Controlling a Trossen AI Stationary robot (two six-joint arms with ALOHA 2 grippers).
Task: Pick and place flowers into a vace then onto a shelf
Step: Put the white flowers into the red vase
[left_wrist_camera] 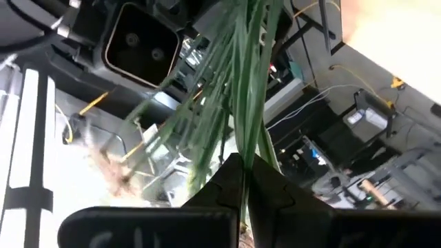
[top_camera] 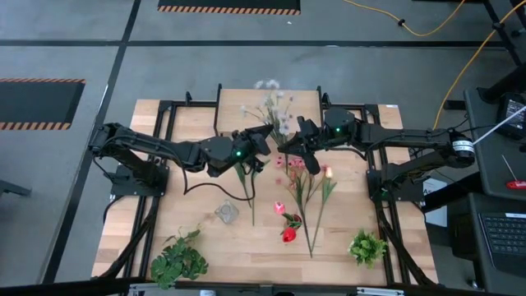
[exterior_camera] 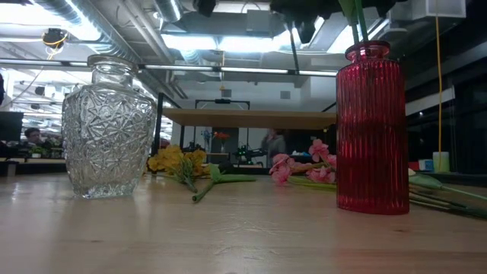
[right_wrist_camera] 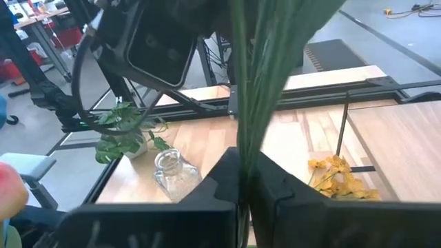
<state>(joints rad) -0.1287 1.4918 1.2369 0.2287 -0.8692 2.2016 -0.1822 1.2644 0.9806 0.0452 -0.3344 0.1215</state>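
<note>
A bunch of green-stemmed flowers (top_camera: 271, 111) with pale blossoms is held up above the table, its heads over the light-wood shelf (top_camera: 234, 103) at the far edge. My left gripper (top_camera: 261, 141) and my right gripper (top_camera: 289, 146) meet at it from either side, both shut on its stems. More flowers (top_camera: 306, 193), pink, red and yellow, lie flat on the tabletop. A clear glass vase (top_camera: 228, 212) and a red ribbed vase (exterior_camera: 373, 125) stand upright nearer the near edge. In the low view green stems (exterior_camera: 354, 23) show just above the red vase's mouth. My left gripper pinches a bundle of several green stems (left_wrist_camera: 244, 141) between its two fingers, which lie across them. The stems run on past the fingertips toward blurred pale blossoms, lifted clear of the table. My right gripper pinches the dark green stems (right_wrist_camera: 242, 134) between its two fingers, across their length. The stems rise out of the picture above the fingers.
Two bushy leafy plants stand at the near corners, one on the left (top_camera: 179, 259) and one on the right (top_camera: 367, 247). Yellow blossoms (right_wrist_camera: 341, 178) lie on the wood beyond the right gripper. Black frame rails (top_camera: 168, 115) run along both table sides.
</note>
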